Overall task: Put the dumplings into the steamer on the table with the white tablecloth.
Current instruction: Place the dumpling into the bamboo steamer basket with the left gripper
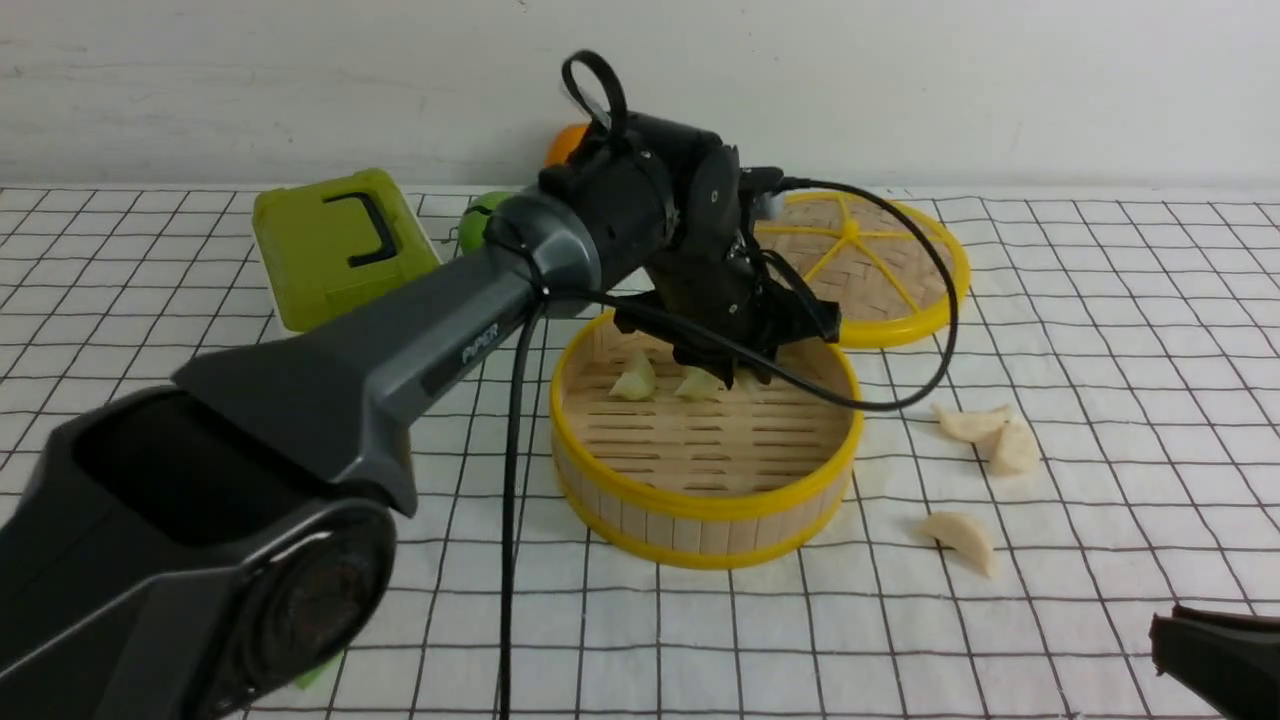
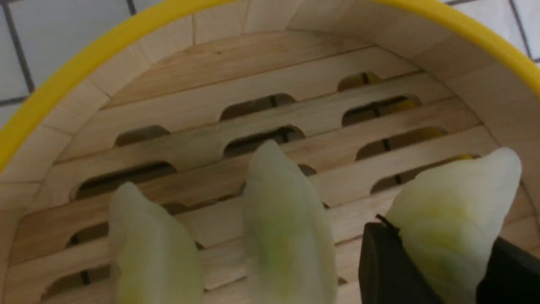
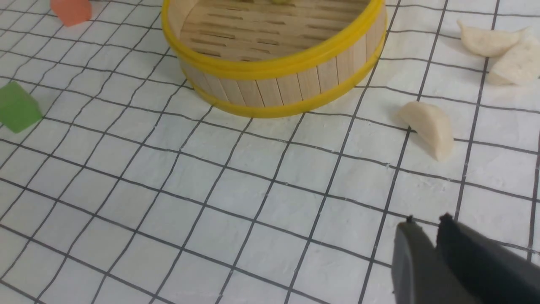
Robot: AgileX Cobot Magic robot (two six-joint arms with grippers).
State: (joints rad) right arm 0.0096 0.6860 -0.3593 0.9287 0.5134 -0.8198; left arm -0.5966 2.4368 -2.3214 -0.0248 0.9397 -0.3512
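I am reaching my left arm forward over the round bamboo-slat steamer basket with yellow plastic rims [image 1: 700, 505], which is standing on the white tablecloth with thin black grid lines [image 1: 1100, 330]. My left pincer [image 1: 735, 362] is hanging inside the basket at its far side and is grasping a small pale green crescent dumpling [image 2: 451, 211]. In the left wrist view this dumpling is sitting between my two black fingers [image 2: 382, 266], its tip sticking out past them. I cannot tell whether it is touching the slatted floor.

A second pale green dumpling [image 1: 697, 383] and a third pale green dumpling [image 1: 635, 380] are resting on the slats side by side, just beside the held one and near the far wall.

Three cream-white crescent dumplings are lying on the cloth to the right of the basket. The far cream-white dumpling [image 1: 965, 422] is touching its cream-white neighbour [image 1: 1015, 447], and the near cream-white dumpling [image 1: 962, 540] is lying apart from them, closer to me.

My right pincer [image 3: 426, 221] is hovering low over the cloth at the near right, its fingers drawn almost together and grasping nothing.

A flat woven lid with a yellow rim [image 1: 900, 290] is lying behind the basket to the right. A lime green box with a black handle [image 1: 340, 245] is sitting at the far left. An orange foam cube [image 3: 71, 10] and a green foam cube [image 3: 17, 107] are resting on the cloth, apart from the basket.
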